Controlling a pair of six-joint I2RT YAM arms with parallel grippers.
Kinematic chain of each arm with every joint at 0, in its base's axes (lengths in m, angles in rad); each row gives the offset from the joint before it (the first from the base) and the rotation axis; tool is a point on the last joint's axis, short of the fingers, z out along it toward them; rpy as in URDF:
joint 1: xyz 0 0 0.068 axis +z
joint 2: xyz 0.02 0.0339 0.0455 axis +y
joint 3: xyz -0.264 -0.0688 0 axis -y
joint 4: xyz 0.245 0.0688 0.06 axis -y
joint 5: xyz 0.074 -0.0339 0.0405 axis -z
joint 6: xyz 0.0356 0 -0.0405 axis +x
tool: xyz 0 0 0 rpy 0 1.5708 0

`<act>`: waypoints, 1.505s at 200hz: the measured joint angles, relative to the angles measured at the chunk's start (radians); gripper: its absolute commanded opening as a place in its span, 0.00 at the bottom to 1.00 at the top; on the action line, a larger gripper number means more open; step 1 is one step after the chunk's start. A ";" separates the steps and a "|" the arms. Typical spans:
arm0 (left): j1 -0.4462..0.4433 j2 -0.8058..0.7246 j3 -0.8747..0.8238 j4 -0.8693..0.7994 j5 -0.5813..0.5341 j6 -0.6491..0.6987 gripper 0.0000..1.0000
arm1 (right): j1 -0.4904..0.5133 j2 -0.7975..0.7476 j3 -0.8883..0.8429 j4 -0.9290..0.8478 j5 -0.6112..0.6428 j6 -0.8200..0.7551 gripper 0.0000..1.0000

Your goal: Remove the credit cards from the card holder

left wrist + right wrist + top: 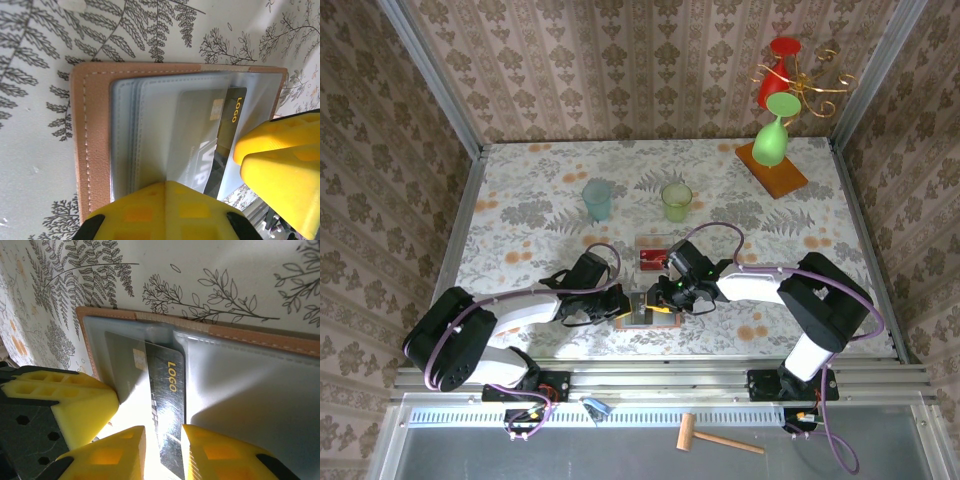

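L hand (616,306) pressed together, tips down on the card holder (95,125), which lay open on the desk (520,230) betw. both hands. R hand (162,432) was open around a dark credit card (169,390) marked LOGO, partly out of its clear pocket (240,390); red cards (651,259) sat just beyond.

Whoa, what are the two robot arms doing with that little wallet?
They are taking cards out of it. The left gripper is shut and seems to press down on the open card holder to steady it. The right gripper is open around a dark card that sticks partway out of a pocket. Red cards lie just beyond it.
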 measured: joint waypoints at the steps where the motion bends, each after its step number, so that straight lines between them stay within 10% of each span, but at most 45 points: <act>1: 0.000 0.000 0.000 0.000 0.000 0.000 0.05 | 0.000 0.000 0.000 0.000 0.000 0.000 0.25; 301: 0.000 0.005 0.004 -0.003 0.003 0.000 0.05 | -0.017 0.047 -0.047 0.141 -0.060 0.050 0.17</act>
